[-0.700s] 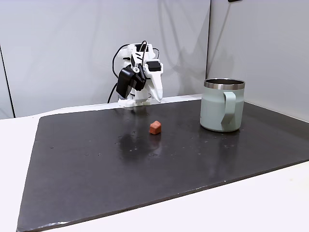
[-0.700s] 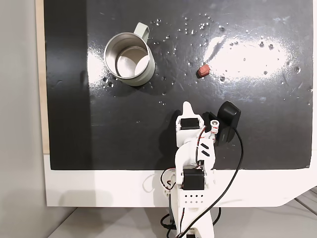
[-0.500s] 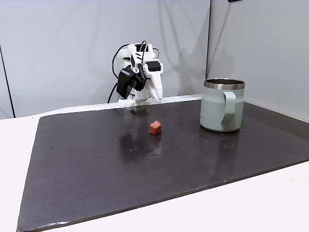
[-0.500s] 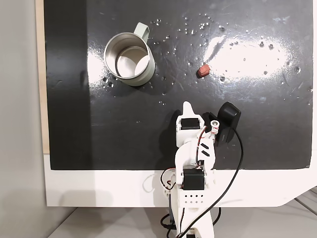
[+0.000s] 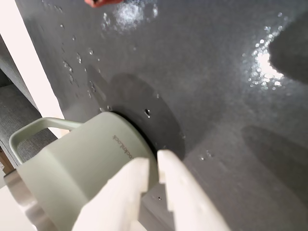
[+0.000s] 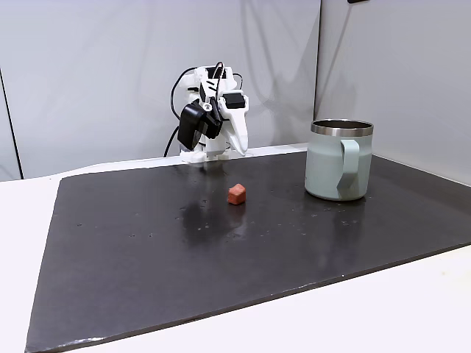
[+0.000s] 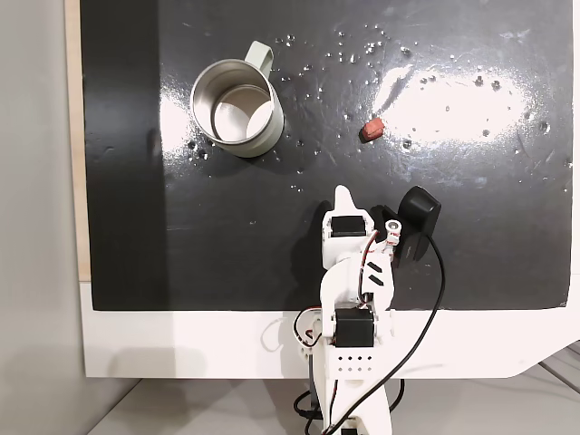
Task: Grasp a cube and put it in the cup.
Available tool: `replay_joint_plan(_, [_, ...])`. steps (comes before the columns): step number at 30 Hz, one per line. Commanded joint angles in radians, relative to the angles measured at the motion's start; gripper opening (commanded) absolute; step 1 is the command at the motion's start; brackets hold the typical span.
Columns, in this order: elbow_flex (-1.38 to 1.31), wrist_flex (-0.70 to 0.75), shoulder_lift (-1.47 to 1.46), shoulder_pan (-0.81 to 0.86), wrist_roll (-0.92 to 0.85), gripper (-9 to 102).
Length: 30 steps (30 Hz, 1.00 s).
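Almost nothing has moved since the earlier frames: the arm stays folded at the back of the mat, and cube and mug sit where they were. The gripper point(image 5: 153, 166) has its two white fingers point(image 5: 120, 192) drawn close together, tips nearly touching with only a thin slit between, and they hold nothing. In the top-down fixed view the gripper point(image 7: 342, 193) points out over the black mat point(image 7: 489, 227) from the folded arm.

Just past the fingertips in the wrist view sits the mint-green mug point(image 5: 77, 163), its handle toward the left edge; it stands upright and empty on the mat point(image 7: 234, 107), steel rim bare. The terracotta cube point(image 6: 237, 193) rests on the mat well apart from the mug point(image 6: 339, 159), a short way in front of the gripper and off to the right of it in the top-down view point(image 7: 370, 130); only a sliver of it shows at the top edge of the wrist view.

The task seems barely begun, with the reach toward the cube not yet under way. The next move calls for parting the fingers, swinging toward the cube and lowering over it.
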Motion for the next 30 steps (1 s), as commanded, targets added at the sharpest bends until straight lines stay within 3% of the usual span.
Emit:
replay_joint_plan(1, [-0.020,-0.018,0.011,0.031,0.009,0])
replay_joint_plan(9, [-0.229,0.083,-0.072,0.049,-0.037,0])
replay_joint_plan(30, [-1.131,0.181,-1.108,0.155,-0.295,0])
